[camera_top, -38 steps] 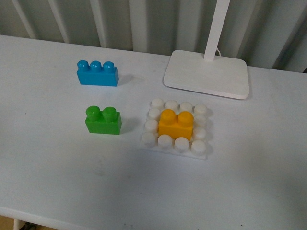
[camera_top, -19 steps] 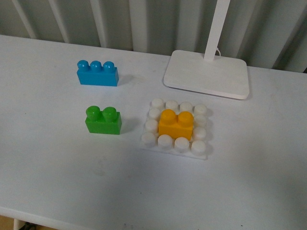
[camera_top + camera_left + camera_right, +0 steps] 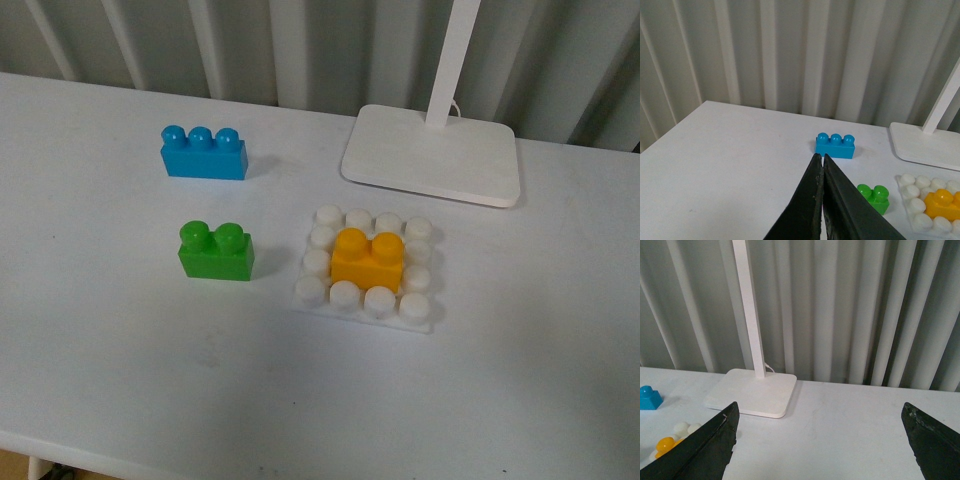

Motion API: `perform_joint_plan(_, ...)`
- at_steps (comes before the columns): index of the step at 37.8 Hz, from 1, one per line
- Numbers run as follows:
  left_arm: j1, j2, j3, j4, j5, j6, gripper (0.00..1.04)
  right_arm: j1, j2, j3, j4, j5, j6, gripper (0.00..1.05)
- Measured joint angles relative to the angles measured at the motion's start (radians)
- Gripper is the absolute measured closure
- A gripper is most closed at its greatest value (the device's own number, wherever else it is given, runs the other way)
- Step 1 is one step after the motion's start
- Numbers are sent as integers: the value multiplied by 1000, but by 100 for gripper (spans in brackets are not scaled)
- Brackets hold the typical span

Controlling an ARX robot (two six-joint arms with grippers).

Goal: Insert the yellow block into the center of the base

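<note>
Nothing on the table has shifted since the earlier front-view frames: every brick and the plate sit just where they were a second ago. In the front view, the small yellow-orange plastic two-stud block (image 3: 367, 259) stands seated in the middle of the flat square white studded plastic base (image 3: 365, 270), right of the frame's centre, ringed on all sides by the plate's round white studs. A green plastic two-stud brick (image 3: 215, 251) rests on the white table (image 3: 120, 350) just left of the base, apart from it, and a longer blue plastic three-stud brick (image 3: 204, 153) lies beyond it toward the upper left. A smooth white lamp stand with an upright pole (image 3: 432, 154) occupies the upper right, behind the base, before a backdrop of pale pleated curtain (image 3: 250, 45). Neither arm shows in the front view.

In the left wrist view, the left gripper (image 3: 820, 162) points over the table with its dark jaws pressed together and nothing between them; the blue brick, green brick and the yellow block on its base appear beyond and to the lower right. In the right wrist view, the right gripper (image 3: 820, 422) holds its jaws spread wide and empty, one black fingertip (image 3: 715, 437) at the lower left and the other at the lower right of the frame, with the lamp stand between and beyond them.
</note>
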Motion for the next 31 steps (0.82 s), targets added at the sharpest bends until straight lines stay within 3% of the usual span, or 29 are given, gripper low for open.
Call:
perform_joint_plan(7, 0, 0, 0, 0, 0, 0, 98, 0, 0, 0, 0, 0, 0, 9)
perform_joint_plan(14, 0, 0, 0, 0, 0, 0, 70, 0, 0, 0, 0, 0, 0, 9)
perform_joint_plan(21, 0, 0, 0, 0, 0, 0, 30, 0, 0, 0, 0, 0, 0, 9)
perform_joint_plan(27, 0, 0, 0, 0, 0, 0, 5, 0, 0, 0, 0, 0, 0, 9)
perform_joint_plan(31, 0, 0, 0, 0, 0, 2, 7, 0, 0, 0, 0, 0, 0, 9)
